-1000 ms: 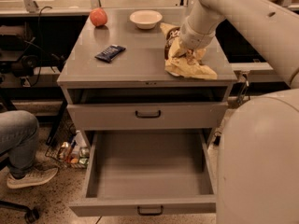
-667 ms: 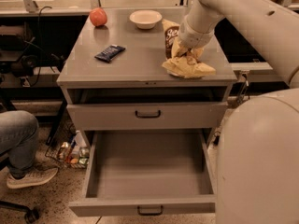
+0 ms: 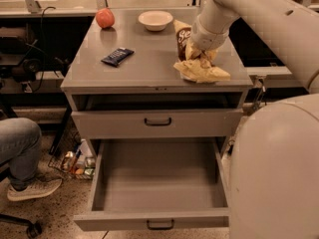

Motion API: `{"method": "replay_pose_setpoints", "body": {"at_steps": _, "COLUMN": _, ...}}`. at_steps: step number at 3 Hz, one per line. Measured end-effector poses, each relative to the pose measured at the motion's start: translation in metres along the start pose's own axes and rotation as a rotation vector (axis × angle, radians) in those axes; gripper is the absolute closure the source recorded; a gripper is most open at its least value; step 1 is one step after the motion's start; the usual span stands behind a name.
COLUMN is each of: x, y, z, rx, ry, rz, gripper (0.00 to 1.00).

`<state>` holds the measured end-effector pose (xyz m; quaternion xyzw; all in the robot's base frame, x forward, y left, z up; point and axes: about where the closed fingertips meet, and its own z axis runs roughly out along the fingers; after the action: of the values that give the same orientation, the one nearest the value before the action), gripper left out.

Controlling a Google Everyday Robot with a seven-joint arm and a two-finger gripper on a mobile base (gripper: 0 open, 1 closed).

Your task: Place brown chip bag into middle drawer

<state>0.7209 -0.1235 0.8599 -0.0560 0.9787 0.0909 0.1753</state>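
Observation:
The brown chip bag (image 3: 203, 72) is pale yellow with a dark brown panel. It sits crumpled at the right front of the grey cabinet top (image 3: 144, 71). My gripper (image 3: 200, 57) comes down from the upper right and is shut on the bag's upper part, so the brown panel stands up while the lower end rests on the top. The middle drawer (image 3: 149, 219) is pulled fully open below, and its deep grey tray holds nothing. It lies below and in front of the bag.
A closed drawer front with a black handle (image 3: 157, 122) sits above the open drawer. A dark-blue wrapped bar (image 3: 117, 56), an apple (image 3: 104, 18) and a white bowl (image 3: 155, 20) lie on the top. My white body (image 3: 279, 173) fills the right. A person's leg (image 3: 20, 148) is at left.
My gripper and the bag have barely moved on the cabinet top. The bag has bunched up and its brown panel now stands more upright.

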Motion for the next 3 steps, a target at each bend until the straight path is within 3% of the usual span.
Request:
{"method": "replay_pose_setpoints", "body": {"at_steps": 1, "x": 0.0, "y": 0.0, "z": 0.0, "rx": 0.0, "ry": 0.0, "rz": 0.0, "gripper": 1.0}}
{"method": "replay_pose_setpoints", "body": {"at_steps": 2, "x": 0.017, "y": -0.01, "z": -0.025, "rx": 0.046, "ry": -0.019, "rz": 0.026, "gripper": 1.0}}
{"method": "replay_pose_setpoints", "body": {"at_steps": 3, "x": 0.058, "y": -0.029, "z": -0.083, "rx": 0.148, "ry": -0.066, "rz": 0.077, "gripper": 1.0}}
